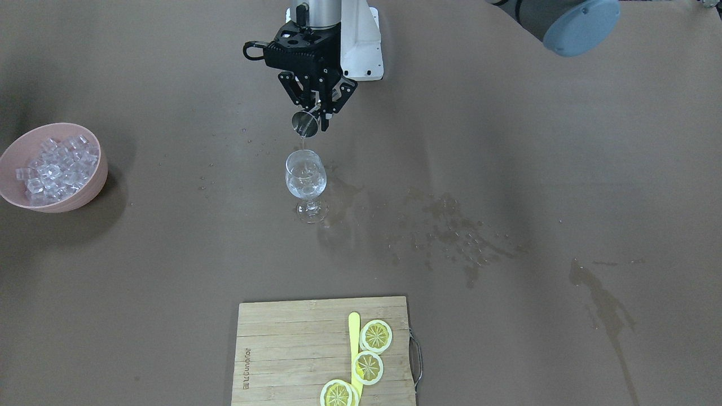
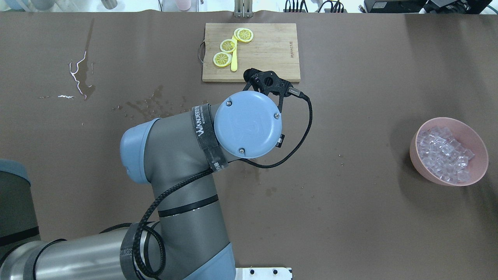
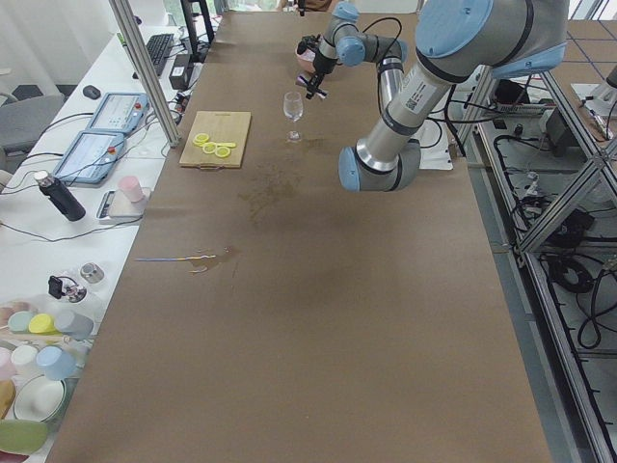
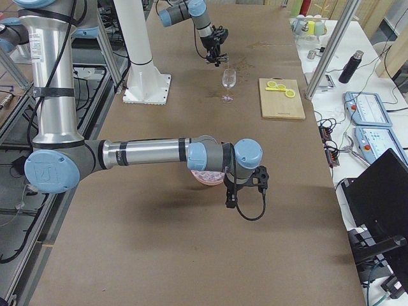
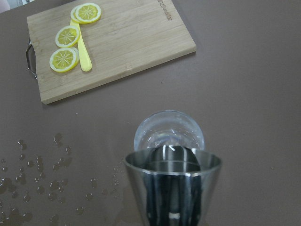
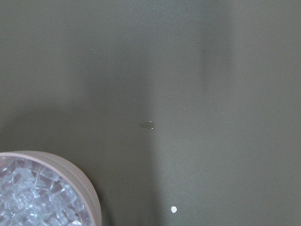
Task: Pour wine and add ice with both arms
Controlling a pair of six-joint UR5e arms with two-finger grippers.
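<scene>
My left gripper (image 1: 315, 114) is shut on a small steel cup (image 1: 304, 124). It holds the cup tilted just above a clear wine glass (image 1: 306, 177), and a thin stream runs from cup to glass. The glass holds clear liquid. In the left wrist view the cup (image 5: 173, 188) sits over the glass mouth (image 5: 168, 129). The ice (image 1: 56, 166) fills a pink bowl (image 1: 97, 183). My right gripper (image 4: 245, 191) hovers beside that bowl; I cannot tell if it is open or shut. Its wrist view shows the ice (image 6: 33, 197) at the lower left.
A wooden cutting board (image 1: 293, 349) with lemon slices (image 1: 376, 335) and a yellow stick (image 1: 354, 338) lies at the far side. Wet spill marks (image 1: 451, 237) spread beside the glass. In the overhead view my left arm (image 2: 249, 124) hides the glass.
</scene>
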